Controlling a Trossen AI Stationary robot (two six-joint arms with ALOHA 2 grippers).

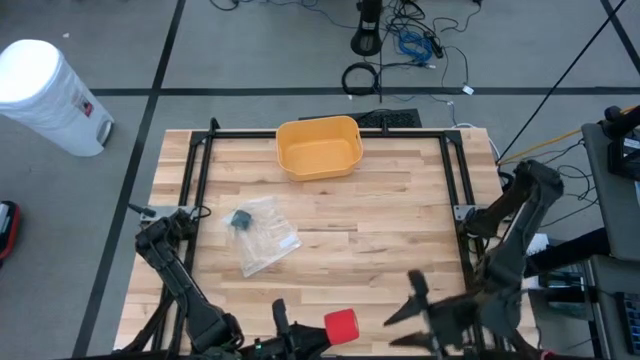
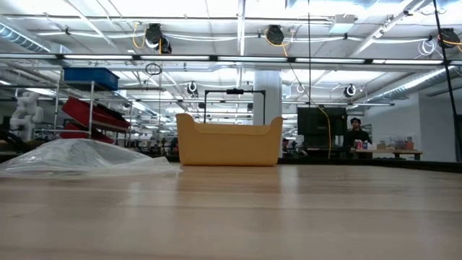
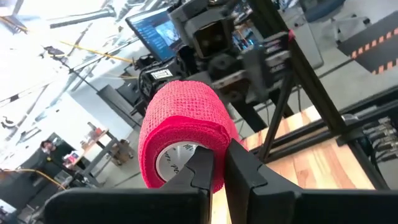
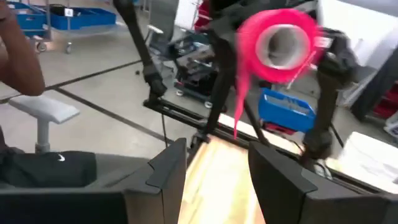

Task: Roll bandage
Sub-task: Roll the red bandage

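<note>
The left gripper [image 3: 214, 165] was clenched on the wall of the red bandage roll [image 3: 183, 134], held aloft just off the table's [image 1: 400, 240] near edge; a loose tail [image 4: 239, 112] was seen hanging from the roll, so the rolling was judged nearly done, with that tail left to wind; the right gripper [image 4: 214, 168] was stationed facing it, near the same edge, fingers parted and holding nothing.

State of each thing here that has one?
Bandage roll: held off the table, loose tail hanging.
Left gripper: shut on the roll's wall.
Right gripper: open, empty, facing the roll.
Bin: upright, looks empty.
Plastic bag: lying flat on the table, dark item inside.
</note>
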